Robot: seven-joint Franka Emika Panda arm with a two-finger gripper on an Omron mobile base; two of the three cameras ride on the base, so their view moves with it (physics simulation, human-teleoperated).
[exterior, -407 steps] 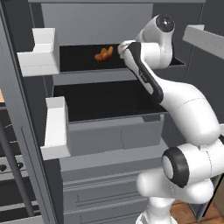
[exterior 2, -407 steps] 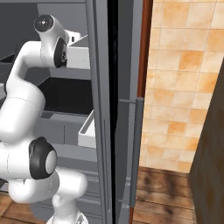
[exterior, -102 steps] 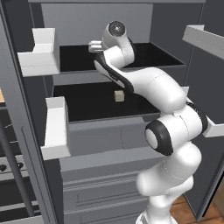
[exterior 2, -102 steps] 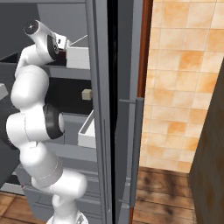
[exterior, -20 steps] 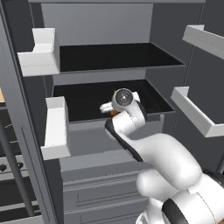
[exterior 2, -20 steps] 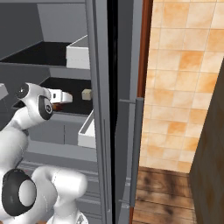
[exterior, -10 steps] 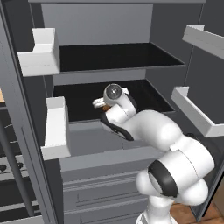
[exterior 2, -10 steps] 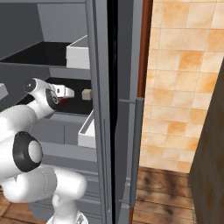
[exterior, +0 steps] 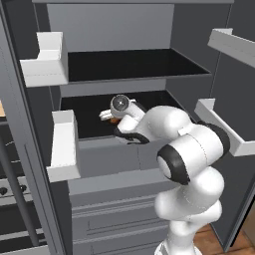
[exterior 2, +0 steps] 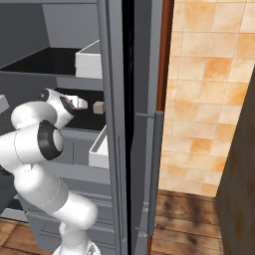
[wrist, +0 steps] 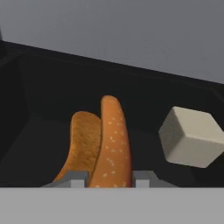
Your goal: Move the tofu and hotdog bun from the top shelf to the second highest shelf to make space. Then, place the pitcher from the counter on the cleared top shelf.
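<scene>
My gripper (wrist: 107,178) is shut on the hotdog bun (wrist: 107,146), an orange-brown curved piece that sticks out between the fingertips (wrist: 76,178) over the dark second highest shelf (wrist: 39,144). The tofu (wrist: 190,138), a pale beige cube, sits on that shelf just right of the bun. In the left base view the gripper (exterior: 107,115) reaches into the second highest shelf (exterior: 84,119) with the bun (exterior: 115,120) at its tip. The top shelf (exterior: 134,64) above is bare black. In the right base view the tofu (exterior 2: 99,107) lies right of the gripper (exterior 2: 80,103). The pitcher and the counter are out of view.
White door bins hang at the left (exterior: 49,62) (exterior: 64,147) and right (exterior: 230,44) (exterior: 221,124) of the fridge opening. Grey drawers (exterior: 114,214) sit below the shelves. The fridge door edge (exterior 2: 113,129) and a tiled wall (exterior 2: 209,89) stand to the right.
The hand has moved left and a little deeper over the second highest shelf, still holding the hotdog bun. The tofu has not moved.
</scene>
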